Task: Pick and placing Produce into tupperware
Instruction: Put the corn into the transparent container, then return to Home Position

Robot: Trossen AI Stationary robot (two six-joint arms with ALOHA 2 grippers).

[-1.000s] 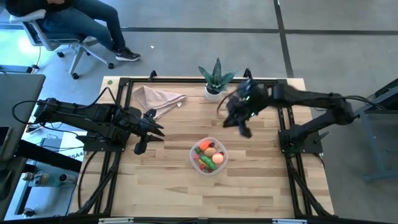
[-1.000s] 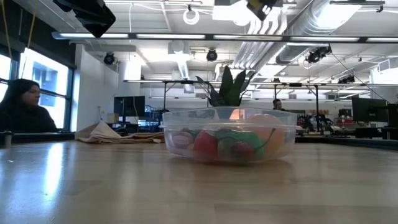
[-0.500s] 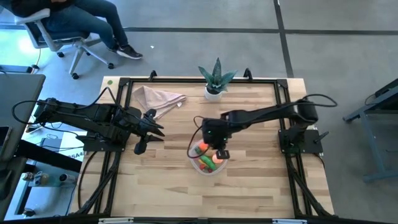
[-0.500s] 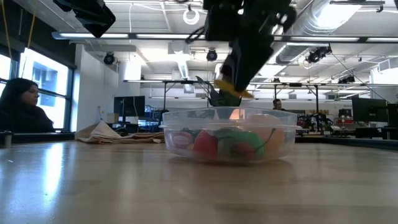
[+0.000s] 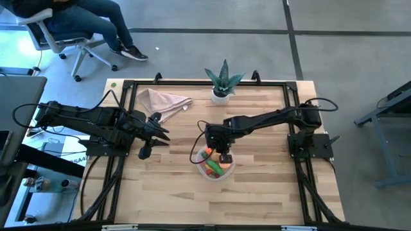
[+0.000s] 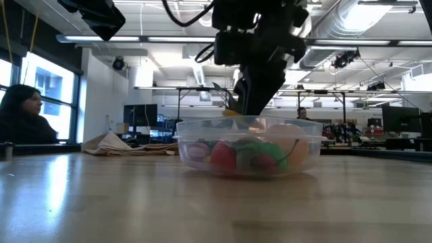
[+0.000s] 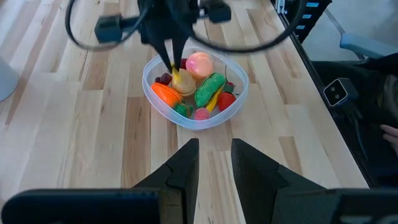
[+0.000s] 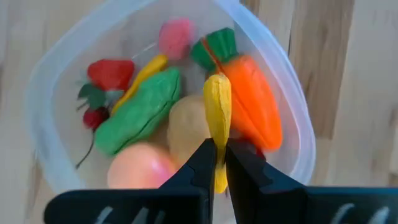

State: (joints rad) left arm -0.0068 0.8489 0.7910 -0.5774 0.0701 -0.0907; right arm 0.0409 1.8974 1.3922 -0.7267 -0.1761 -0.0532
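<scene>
Yellow banana (image 8: 217, 102) between right jaws

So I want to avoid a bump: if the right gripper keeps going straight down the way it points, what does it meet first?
Probably the beige potato-like piece in the tupperware, beside the orange carrot. The right gripper is shut on a yellow banana pointing into the tub; depth is unclear.

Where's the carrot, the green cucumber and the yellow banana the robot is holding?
carrot (image 8: 252, 109), right wrist view, middle of its orange body.
cucumber (image 8: 140, 109), right wrist view, middle of its green body.
banana (image 8: 217, 109), right wrist view, upper half, above the fingers pinching it.
</scene>
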